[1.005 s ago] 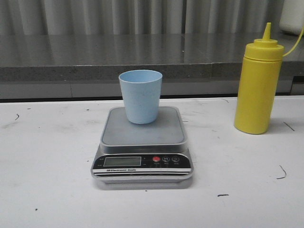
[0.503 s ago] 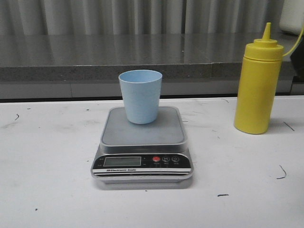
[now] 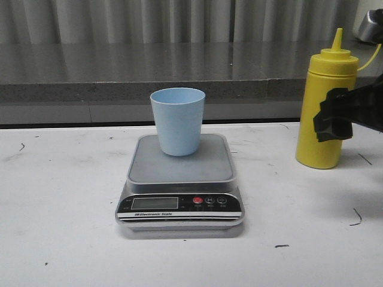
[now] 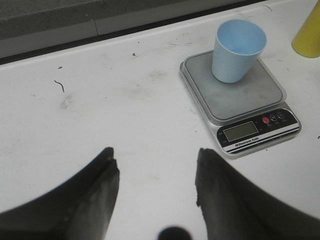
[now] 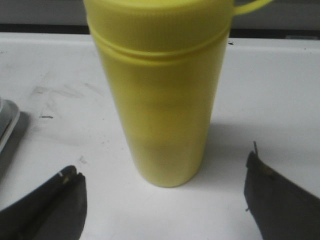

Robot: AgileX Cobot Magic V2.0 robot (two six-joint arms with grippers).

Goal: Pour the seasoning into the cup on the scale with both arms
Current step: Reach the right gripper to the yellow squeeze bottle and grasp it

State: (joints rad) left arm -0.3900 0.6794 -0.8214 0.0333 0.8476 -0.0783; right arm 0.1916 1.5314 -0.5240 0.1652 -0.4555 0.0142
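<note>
The pale blue cup (image 3: 177,121) stands upright at the back of the silver-grey scale (image 3: 179,179), mid-table. The yellow seasoning bottle (image 3: 323,89) stands upright on the table to the right. My right gripper (image 3: 333,116) reaches in from the right edge and overlaps the bottle's lower half. In the right wrist view it (image 5: 162,167) is open, with a finger on either side of the bottle (image 5: 162,95) and neither touching it. My left gripper (image 4: 156,155) is open over bare table, well short of the scale (image 4: 250,107) and cup (image 4: 236,50).
A grey ledge (image 3: 119,72) runs behind the white table (image 3: 60,197). The scale's corner (image 5: 6,125) shows at the edge of the right wrist view. The yellow bottle's base (image 4: 308,32) shows beyond the scale in the left wrist view.
My right gripper has come into the front view from the right and now overlaps the yellow bottle. Cup, scale and bottle have not moved.
</note>
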